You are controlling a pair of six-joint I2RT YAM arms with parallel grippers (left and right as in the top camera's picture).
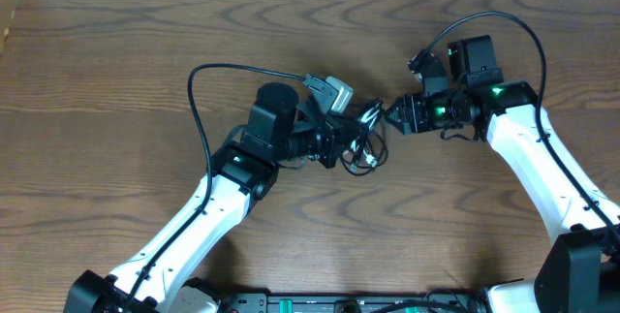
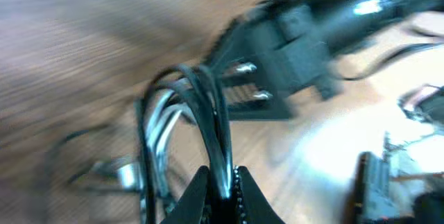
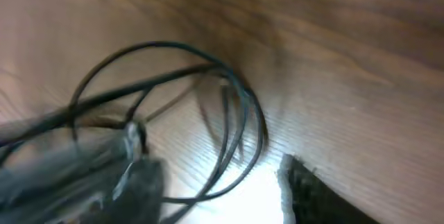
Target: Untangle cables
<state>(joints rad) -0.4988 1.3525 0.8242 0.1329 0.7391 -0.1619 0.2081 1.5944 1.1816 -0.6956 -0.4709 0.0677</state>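
Showing the overhead view, the first panel has the wooden table point(image 1: 116, 51) with the left arm point(image 1: 203, 206) reaching in from the lower left and the right arm point(image 1: 542, 177) from the lower right, their ends meeting near the table's middle. The cables point(image 1: 366, 153), a small bundle of thin black loops with white parts, lie between the two, at the tip of the left fingers point(image 1: 349, 143) and just beside the right fingers point(image 1: 395, 114). In the left wrist view, which is blurred, the left fingers point(image 2: 205, 197) are closed on several black strands of the cables point(image 2: 208, 113), which rise from the grip in an arch above the table point(image 2: 62, 37); the dark body of the right arm point(image 2: 298, 50) sits close behind the loops. In the right wrist view the right fingers point(image 3: 309, 189) stand apart, unclamped, and the lower curve of the cables point(image 3: 232, 123) hangs in the gap between them without being pinched; the rest of the loops spread up and to the left over the table point(image 3: 347, 57).
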